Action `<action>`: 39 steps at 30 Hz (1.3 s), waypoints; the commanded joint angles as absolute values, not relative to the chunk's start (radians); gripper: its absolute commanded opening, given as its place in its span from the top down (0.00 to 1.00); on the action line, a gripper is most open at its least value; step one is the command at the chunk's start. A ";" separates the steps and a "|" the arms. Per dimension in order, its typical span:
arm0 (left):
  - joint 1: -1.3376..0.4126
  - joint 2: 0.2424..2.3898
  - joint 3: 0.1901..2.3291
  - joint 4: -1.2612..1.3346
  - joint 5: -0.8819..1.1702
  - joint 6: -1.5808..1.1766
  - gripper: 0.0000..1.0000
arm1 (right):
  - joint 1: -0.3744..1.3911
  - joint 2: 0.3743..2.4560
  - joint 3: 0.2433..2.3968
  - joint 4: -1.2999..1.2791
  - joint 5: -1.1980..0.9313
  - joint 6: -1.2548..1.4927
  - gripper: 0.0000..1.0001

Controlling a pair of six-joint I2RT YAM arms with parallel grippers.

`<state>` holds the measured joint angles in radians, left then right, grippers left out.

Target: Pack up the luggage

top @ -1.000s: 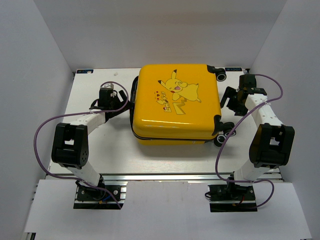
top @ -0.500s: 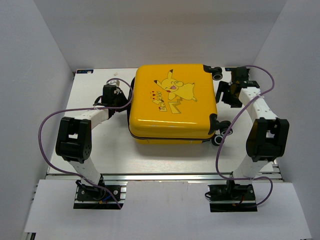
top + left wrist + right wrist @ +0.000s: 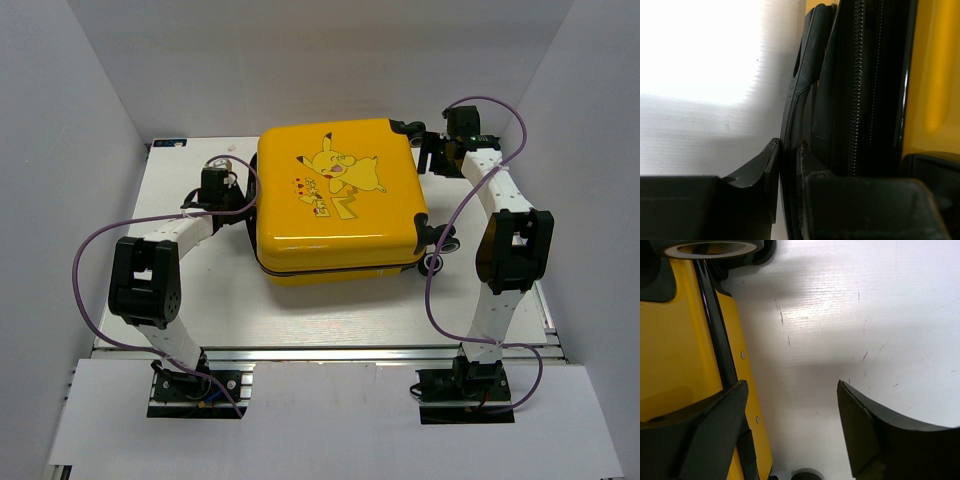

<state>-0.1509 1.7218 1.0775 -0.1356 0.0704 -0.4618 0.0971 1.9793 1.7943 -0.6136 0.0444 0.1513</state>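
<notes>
- Table (image 3: 200, 300): white top, walled by white panels on the left, right and far sides; both arm bases are bolted at its near edge.
- Luggage (image 3: 335, 195): yellow hard shell, closed and lying flat on the table, at the middle and toward the far side, between the two arms. It sits slightly askew to the table edges. The cartoon (image 3: 335, 175) faces up.
- Left arm (image 3: 150, 270): reaches from the near left up to the luggage's left side, with a purple cable (image 3: 95, 250) looping beside it.
- Right arm (image 3: 510, 230): stretches along the right side to the luggage's far right corner.
- Handle (image 3: 802, 75): a black strap on the luggage's left side, just beside the black zip (image 3: 856, 90) that runs between the two shell halves.
- Left gripper (image 3: 788, 150): its fingers are clamped on the handle, one pad on each face of the strap.
- Right gripper (image 3: 791, 386): its jaws stand wide apart and hold nothing. One finger (image 3: 715, 420) lies over the yellow shell edge, and the other is above bare table.
- Wheels: small and black, on the luggage's right side. One is at the far corner (image 3: 412, 128) just beside the right gripper, and another at the near corner (image 3: 445, 240).
</notes>
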 commanded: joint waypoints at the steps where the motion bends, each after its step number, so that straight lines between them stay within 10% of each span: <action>1: -0.149 1.700 1.062 -0.278 0.036 -0.497 1.00 | 0.195 1.918 1.854 -0.538 -0.075 0.164 0.18; 10: -0.140 1.514 0.927 -0.045 0.302 -0.607 1.00 | 0.169 1.485 1.554 -0.538 0.223 0.250 0.11; 28: -0.110 1.433 0.816 0.034 0.183 -0.654 1.00 | 0.357 0.758 0.875 -0.707 -0.577 0.212 0.14; 39: -0.110 1.457 0.833 0.011 0.147 -0.646 1.00 | 0.554 0.799 0.576 -0.366 -0.117 0.327 0.11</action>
